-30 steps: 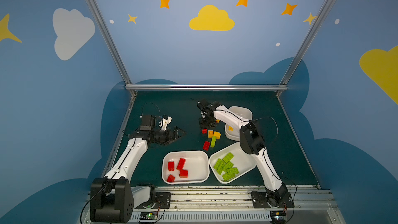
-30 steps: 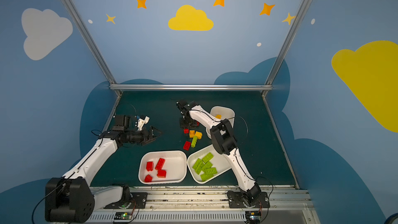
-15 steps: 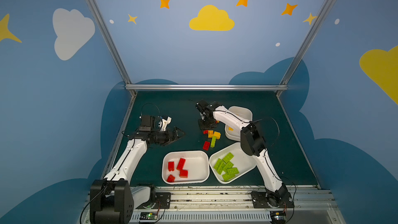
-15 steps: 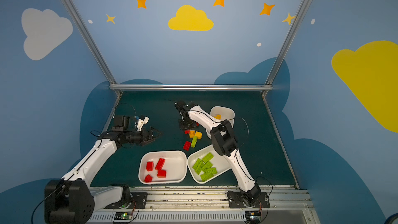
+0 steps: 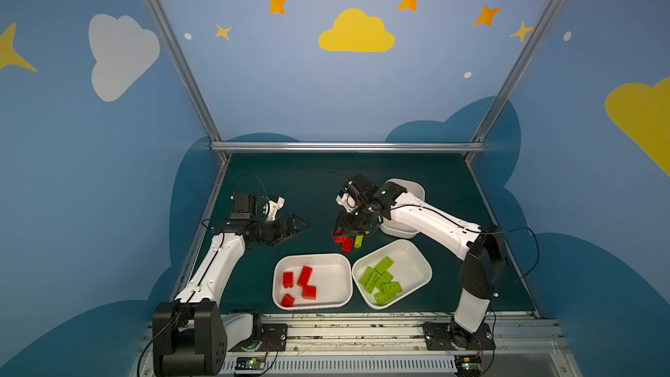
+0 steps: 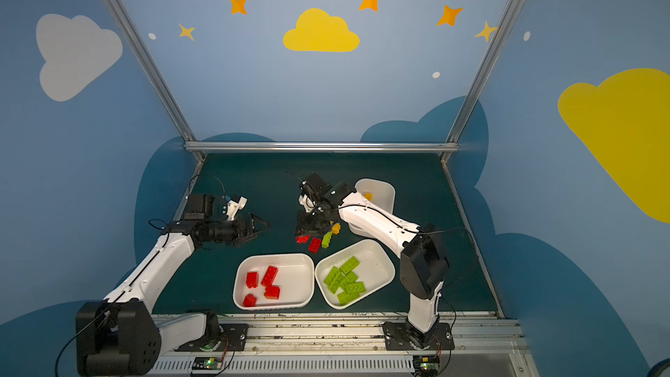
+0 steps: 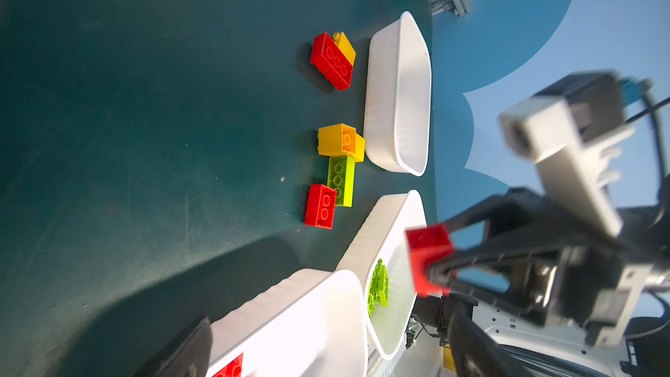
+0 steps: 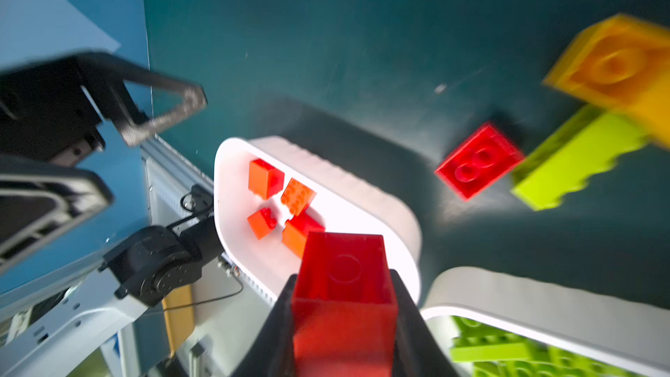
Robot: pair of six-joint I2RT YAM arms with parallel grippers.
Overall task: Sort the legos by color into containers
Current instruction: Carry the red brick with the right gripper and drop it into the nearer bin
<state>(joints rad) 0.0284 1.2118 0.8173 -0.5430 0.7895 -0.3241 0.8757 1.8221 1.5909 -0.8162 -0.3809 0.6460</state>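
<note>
Right claw (image 8: 344, 306) is clamped on a red brick (image 8: 342, 266), held clear of the mat, presumably headed for the red tray (image 8: 319, 168) just ahead of it. Left claw (image 5: 299, 227) hangs wide open, well off to the side.

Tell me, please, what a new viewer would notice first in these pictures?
The right tool grips a red brick near the loose bricks mid-table. Near the front, one white tray holds only red bricks and its neighbour only green ones. The left tool hangs open and empty.
</note>
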